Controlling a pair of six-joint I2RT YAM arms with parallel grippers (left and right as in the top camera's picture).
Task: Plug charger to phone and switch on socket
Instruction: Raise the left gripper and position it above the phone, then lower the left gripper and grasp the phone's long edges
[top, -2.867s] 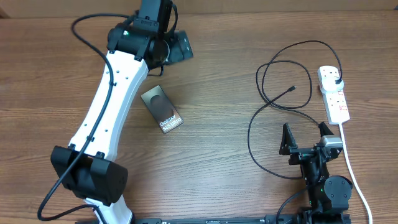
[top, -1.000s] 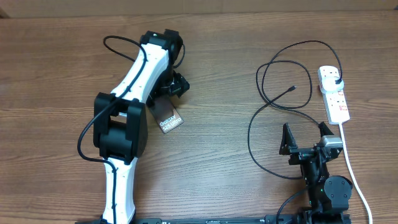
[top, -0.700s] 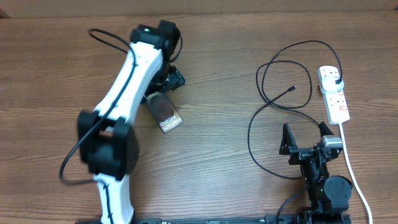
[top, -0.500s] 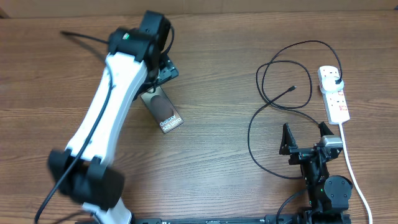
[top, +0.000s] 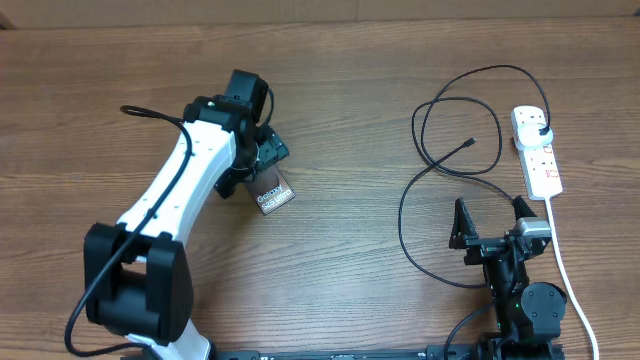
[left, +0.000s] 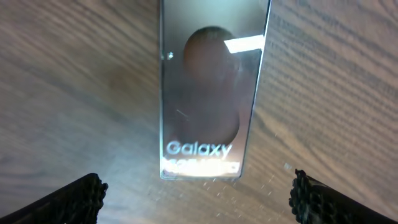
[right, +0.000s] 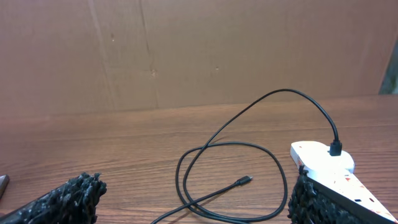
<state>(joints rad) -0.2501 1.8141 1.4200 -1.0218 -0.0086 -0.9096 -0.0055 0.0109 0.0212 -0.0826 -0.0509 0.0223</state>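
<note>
The phone lies flat on the table, mostly hidden under my left arm in the overhead view. In the left wrist view the phone fills the centre, Galaxy lettering nearest. My left gripper is open, just above its lettered end. The charger cable loops at the right, its small tip lying free on the wood, its black plug in the socket. My right gripper is open and empty, near the table's front edge.
The socket's white cord runs toward the front edge past my right arm. A brown cardboard wall stands behind the table.
My left arm has swung down from the far side and lowered over the phone, now covering most of it. The right arm, cable and socket have not moved.
</note>
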